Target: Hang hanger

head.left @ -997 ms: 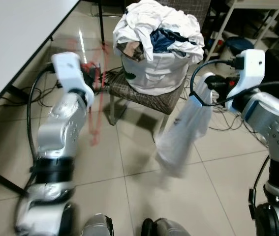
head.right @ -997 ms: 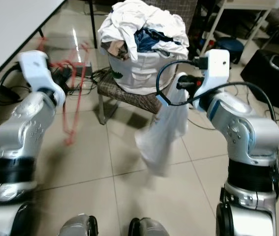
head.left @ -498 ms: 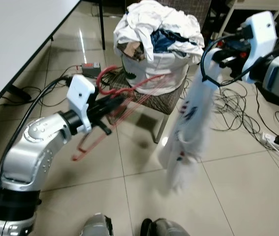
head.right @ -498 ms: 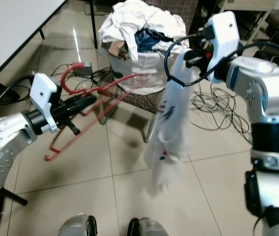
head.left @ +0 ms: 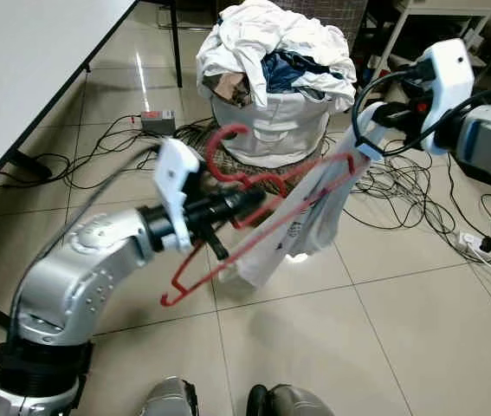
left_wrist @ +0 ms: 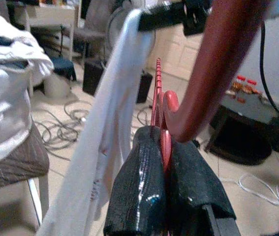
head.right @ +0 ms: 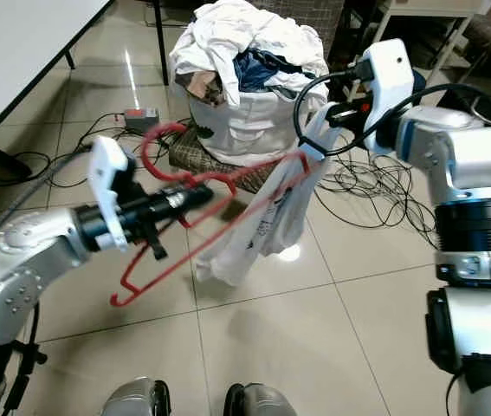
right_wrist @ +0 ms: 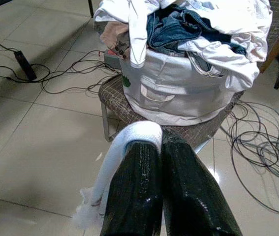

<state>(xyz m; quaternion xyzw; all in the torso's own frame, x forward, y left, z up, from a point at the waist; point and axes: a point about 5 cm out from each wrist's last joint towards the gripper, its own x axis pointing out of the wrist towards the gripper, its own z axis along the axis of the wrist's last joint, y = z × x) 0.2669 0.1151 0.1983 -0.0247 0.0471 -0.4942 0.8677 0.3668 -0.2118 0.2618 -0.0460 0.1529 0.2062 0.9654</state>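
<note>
Red hanger [head.left: 228, 227] sits clamped in your left gripper [head.left: 249, 201]; your right gripper [head.right: 325, 120] pinches the white garment [head.right: 267, 224] hanging behind the hanger.

Left tool [head.right: 195, 198] clamped the red hanger [head.right: 195, 221] near its hook, one hanger arm in front of the white garment [head.right: 267, 221] pinched by the right tool [head.right: 325, 121], before the heaped laundry basket [head.right: 243, 104] on a chair [head.right: 197, 160].
</note>
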